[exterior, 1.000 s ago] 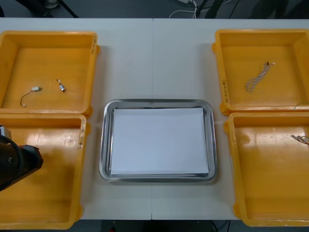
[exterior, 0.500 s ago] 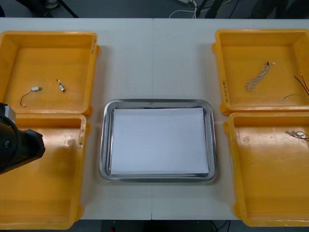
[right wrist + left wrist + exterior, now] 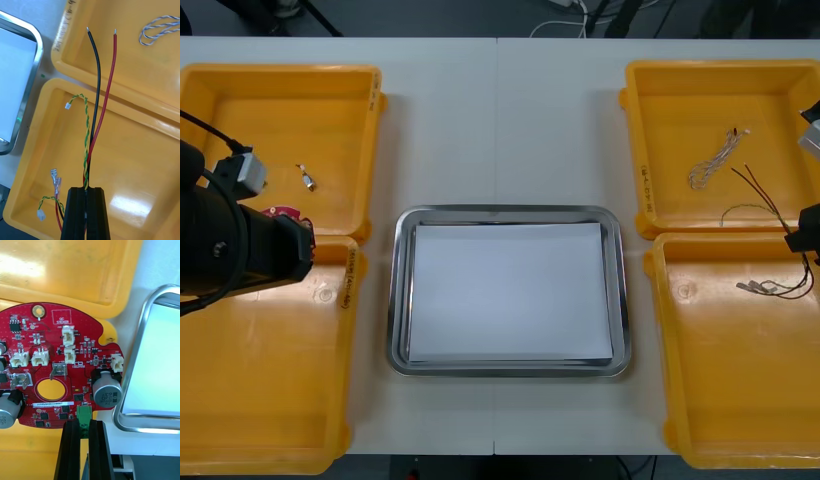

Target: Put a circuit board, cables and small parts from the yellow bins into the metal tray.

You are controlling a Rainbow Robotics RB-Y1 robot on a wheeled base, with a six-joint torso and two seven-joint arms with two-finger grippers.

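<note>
- We saw the left pincer point(image 3: 83, 425) closed on the green connector point(image 3: 84, 416) at the rim of the round red circuit board point(image 3: 63, 363). It held the board above the wall between the two yellow bins point(image 3: 280, 400) by the left edge of the surface point(image 3: 500, 120).
- The right pincer point(image 3: 86, 191) was clamped on a bundle of cables point(image 3: 96, 93), black, red and a yellow-green twist, above the near bin point(image 3: 123, 157) by the surface's right edge. Their long axis ran straight out from the fingers.
- The metal tray point(image 3: 392, 300), white inside, sat mid-surface between both pincers, just beside the board and farther from the cables.
- We judged the left arm nearer, needing only a short carry toward the surface's middle.
</note>
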